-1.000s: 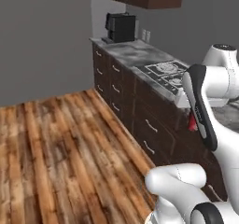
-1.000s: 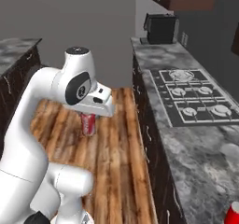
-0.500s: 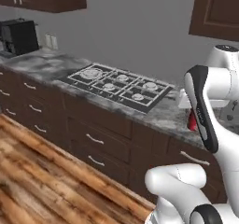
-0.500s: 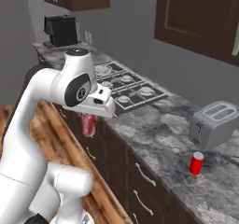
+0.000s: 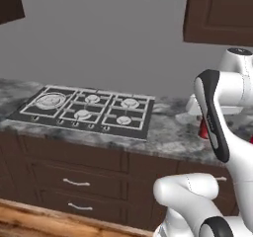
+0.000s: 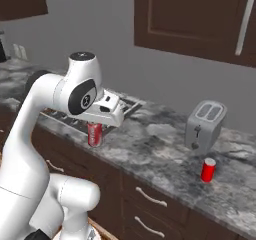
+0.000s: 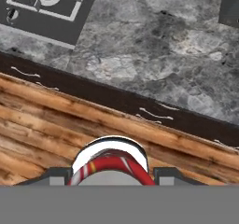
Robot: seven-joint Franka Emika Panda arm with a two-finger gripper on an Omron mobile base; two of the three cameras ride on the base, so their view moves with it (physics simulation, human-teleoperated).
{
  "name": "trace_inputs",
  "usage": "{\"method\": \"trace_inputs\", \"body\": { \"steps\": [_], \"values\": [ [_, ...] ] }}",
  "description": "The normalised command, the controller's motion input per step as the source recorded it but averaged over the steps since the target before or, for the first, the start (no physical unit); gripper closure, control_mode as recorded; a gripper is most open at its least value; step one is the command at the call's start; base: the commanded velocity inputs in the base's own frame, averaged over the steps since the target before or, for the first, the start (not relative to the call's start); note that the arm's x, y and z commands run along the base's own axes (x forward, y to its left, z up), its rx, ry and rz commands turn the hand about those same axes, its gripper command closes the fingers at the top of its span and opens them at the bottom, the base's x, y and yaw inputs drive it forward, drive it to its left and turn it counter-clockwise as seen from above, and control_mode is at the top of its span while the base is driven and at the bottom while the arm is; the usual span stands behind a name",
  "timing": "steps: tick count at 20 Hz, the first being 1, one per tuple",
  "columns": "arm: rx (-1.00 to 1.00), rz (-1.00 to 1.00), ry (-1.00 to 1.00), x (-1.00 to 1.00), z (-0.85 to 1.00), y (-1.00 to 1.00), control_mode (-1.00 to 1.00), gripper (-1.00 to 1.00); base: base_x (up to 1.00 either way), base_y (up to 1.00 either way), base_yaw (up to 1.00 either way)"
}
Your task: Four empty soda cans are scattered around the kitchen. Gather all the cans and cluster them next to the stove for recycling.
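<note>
One can [image 6: 94,134] clamped in the gripper [image 7: 112,174] (in front of the counter edge) | second can [image 6: 208,170] near toaster [image 6: 204,125] | stove [image 5: 87,110] left | risk: can clips the counter [image 6: 150,144] edge and slips.

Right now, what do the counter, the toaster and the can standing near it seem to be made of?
The counter looks like polished stone, granite or marble: mottled grey with pale veins. The toaster looks like brushed metal: an even silver-grey shell, dark slots on top. The can is probably painted thin metal: glossy red wall, silver-grey top.
</note>
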Motion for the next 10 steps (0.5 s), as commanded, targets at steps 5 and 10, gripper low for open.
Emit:
{"method": "trace_inputs", "body": {
  "steps": [5,10],
  "values": [
    [0.00,0.00,0.00,0.00,0.00,0.00,1.00,1.00,0.61,0.44,-0.54],
    [0.00,0.00,0.00,0.00,0.00,0.00,1.00,1.00,0.60,0.18,-0.43]
  ]
}}
